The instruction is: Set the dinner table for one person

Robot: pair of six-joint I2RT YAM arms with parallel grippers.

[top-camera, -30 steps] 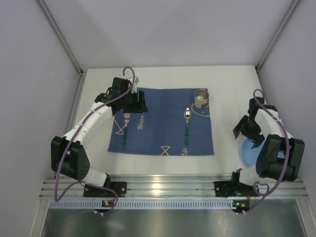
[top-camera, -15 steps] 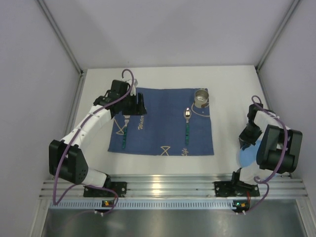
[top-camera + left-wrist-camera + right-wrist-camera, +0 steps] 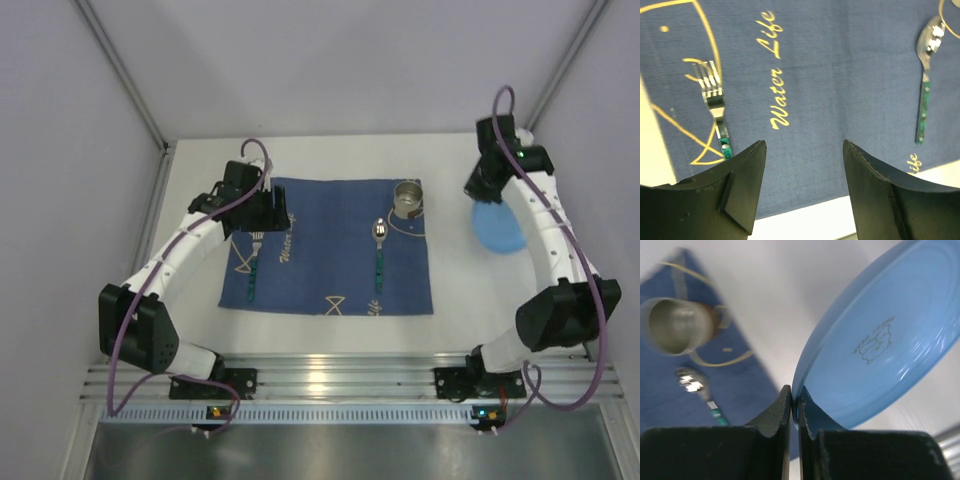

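My right gripper is shut on the rim of a light blue plate, held tilted above the white dinner table at the far right. The right wrist view shows the jaws pinching the plate's edge. A dark blue mat carries a green-handled fork on its left, a spoon right of centre and a metal cup at its far right corner. Open and empty, my left gripper hovers over the mat's far left edge, beside the fork.
Grey walls close the table on the left, back and right. A metal rail runs along the near edge where both arm bases sit. In the left wrist view the spoon lies at the right and bare table shows below the mat.
My right gripper has shut on the plate at the near right of the table and carried it up to the far right. The left arm has barely shifted.
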